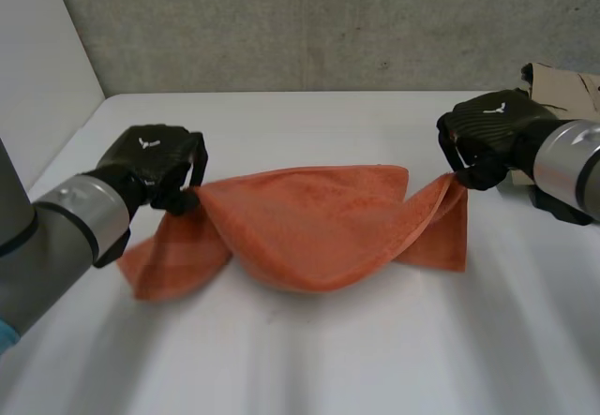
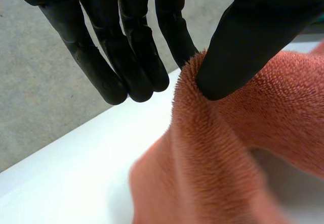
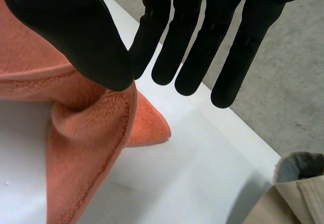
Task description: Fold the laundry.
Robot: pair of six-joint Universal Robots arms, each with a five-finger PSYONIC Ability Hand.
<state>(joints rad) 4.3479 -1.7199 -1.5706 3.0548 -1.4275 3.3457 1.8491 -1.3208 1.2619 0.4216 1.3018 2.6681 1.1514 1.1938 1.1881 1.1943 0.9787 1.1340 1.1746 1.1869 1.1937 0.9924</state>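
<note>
Fingers (image 2: 134, 72) of the left hand (image 1: 155, 160) run mostly straight in its wrist camera. Just one of them meets the thumb (image 2: 243, 47), and between those two the orange towel (image 1: 309, 228) is nipped at its edge. The right hand (image 1: 487, 134) does the same in its own wrist camera: thumb (image 3: 76, 37) against the nearest finger, a hemmed towel corner caught between them, the other fingers long and free.

The head camera gives me the backs of both hands and the whole cloth instead. It is lifted at both ends, twisted, and sags onto the middle of the white table (image 1: 328, 368). One loose flap lies toward the left edge of the surface, another below the right hand. A beige item (image 1: 562, 82) sits by the far right corner.
</note>
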